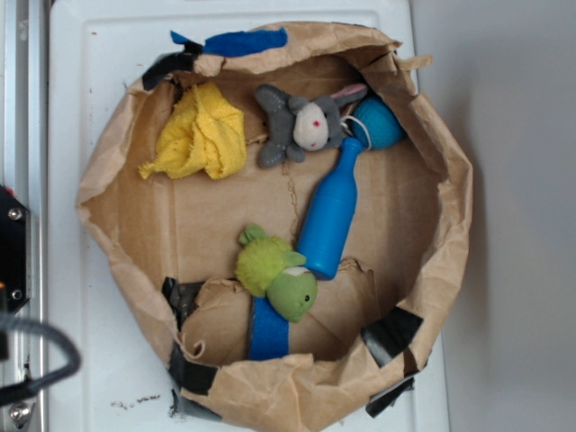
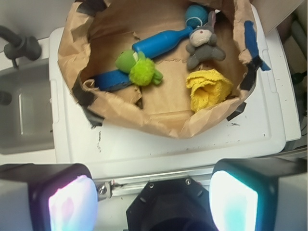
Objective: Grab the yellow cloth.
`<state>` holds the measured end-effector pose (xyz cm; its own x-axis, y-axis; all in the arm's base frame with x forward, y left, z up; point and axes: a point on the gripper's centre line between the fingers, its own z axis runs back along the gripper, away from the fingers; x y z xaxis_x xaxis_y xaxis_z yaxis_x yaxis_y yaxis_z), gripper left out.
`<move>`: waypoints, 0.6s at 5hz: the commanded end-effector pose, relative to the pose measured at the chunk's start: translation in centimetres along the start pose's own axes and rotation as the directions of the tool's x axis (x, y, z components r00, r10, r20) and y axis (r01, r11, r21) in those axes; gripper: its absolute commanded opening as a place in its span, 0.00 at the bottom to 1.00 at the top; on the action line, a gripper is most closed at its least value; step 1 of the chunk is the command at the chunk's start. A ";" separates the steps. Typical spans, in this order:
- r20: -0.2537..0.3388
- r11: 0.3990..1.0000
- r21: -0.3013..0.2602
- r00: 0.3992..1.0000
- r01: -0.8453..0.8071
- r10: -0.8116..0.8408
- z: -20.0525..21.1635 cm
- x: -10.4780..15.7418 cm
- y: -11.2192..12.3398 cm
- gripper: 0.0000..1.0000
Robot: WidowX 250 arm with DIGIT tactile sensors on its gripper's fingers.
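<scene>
Toys and a bottle in a brown paper nest on a white bench

The crumpled paper nest (image 1: 450,198), patched with black and blue tape, sits on the white bench (image 1: 99,54). Inside it, a grey plush bunny (image 1: 301,126) lies face up near the rim, just beside a blue ball (image 1: 378,126). A blue bottle (image 1: 331,211) lies slanted, its neck toward the ball, its base touching a yellow-green plush turtle (image 1: 274,270). In the wrist view, a grey sink (image 2: 24,115) adjoins the bench.
</scene>
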<state>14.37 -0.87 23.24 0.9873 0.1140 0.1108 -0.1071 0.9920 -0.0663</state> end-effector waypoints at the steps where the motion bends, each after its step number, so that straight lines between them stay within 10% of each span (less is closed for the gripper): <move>1: 0.002 1.000 0.014 1.000 0.000 0.000 -1.4 2.5 1.5 1.00; 3: -0.024 0.986 -0.058 0.988 0.153 -0.155 -3.1 9.0 0.2 1.00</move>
<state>23.27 -0.39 19.85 0.9951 -0.0854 0.0494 0.0909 0.9884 -0.1219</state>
